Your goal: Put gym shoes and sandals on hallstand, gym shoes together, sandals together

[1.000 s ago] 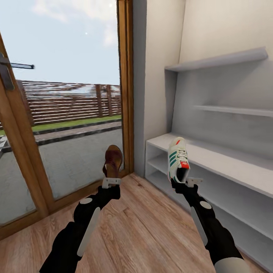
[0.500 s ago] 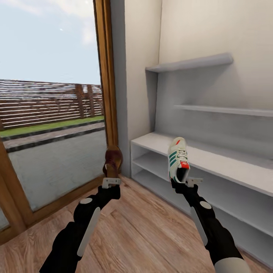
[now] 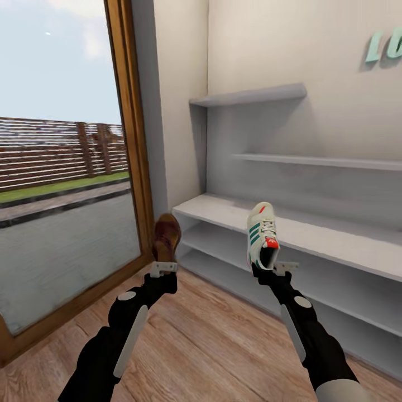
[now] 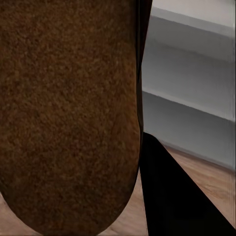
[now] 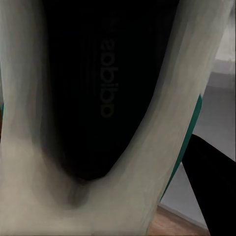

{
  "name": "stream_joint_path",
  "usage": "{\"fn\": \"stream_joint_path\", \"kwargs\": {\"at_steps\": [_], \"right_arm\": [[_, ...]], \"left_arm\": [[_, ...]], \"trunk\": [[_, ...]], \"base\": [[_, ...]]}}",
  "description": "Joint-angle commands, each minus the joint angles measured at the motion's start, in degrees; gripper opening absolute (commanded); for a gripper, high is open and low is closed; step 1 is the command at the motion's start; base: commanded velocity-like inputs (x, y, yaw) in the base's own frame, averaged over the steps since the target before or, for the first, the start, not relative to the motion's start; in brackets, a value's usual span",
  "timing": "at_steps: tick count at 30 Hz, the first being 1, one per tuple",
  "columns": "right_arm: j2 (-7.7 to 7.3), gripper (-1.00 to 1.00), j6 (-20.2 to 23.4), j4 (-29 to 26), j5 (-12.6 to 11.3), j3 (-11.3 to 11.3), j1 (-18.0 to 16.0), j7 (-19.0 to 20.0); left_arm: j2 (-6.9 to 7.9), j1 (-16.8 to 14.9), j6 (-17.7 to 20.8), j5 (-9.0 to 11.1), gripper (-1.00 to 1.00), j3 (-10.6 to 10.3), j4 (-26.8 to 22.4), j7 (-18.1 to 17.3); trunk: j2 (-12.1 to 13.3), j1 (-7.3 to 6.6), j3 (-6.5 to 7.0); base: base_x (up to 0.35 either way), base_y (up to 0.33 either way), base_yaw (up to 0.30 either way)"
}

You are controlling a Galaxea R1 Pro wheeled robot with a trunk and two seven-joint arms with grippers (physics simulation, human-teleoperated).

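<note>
Head view: hallstand (image 3: 312,234) edge right.

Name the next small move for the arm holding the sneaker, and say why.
Probably reach the right gripper forward and set the gym shoe down on the hallstand bench top. The shoe is held toe-up by its heel in front of that bare surface, and the left gripper holds a sandal, so both are loaded.
</note>
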Motion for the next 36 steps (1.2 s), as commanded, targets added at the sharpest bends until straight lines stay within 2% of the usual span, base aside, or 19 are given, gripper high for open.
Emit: {"fn": "stream_joint_path", "kwargs": {"at_steps": [1, 10, 21, 36], "right_arm": [[0.0, -1.0, 0.31, -0.09, -0.51, -0.04, -0.02, 0.08], [0.0, -1.0, 0.31, -0.09, -0.51, -0.02, -0.08, 0.08], [0.0, -1.0, 0.31, -0.09, -0.51, -0.04, -0.05, 0.08], [0.0, -1.0, 0.31, -0.13, -0.51, -0.02, -0.04, 0.08]], "left_arm": [[-0.01, -0.03, 0.33, 0.2, -1.0, 0.04, -0.07, -0.12], [-0.01, -0.03, 0.33, 0.21, -1.0, 0.04, -0.07, -0.13], [-0.01, -0.03, 0.33, 0.06, -1.0, 0.04, -0.07, -0.12], [-0.01, -0.03, 0.33, 0.08, -1.0, 0.04, -0.07, -0.13]], "trunk": [[-0.03, -0.01, -0.06], [-0.03, -0.01, -0.06], [-0.03, -0.01, -0.06], [-0.03, -0.01, -0.06]], "base": [[0.0, 0.132, -0.3], [0.0, 0.254, -0.3], [0.0, 0.063, -0.3], [0.0, 0.297, -0.299]]}}
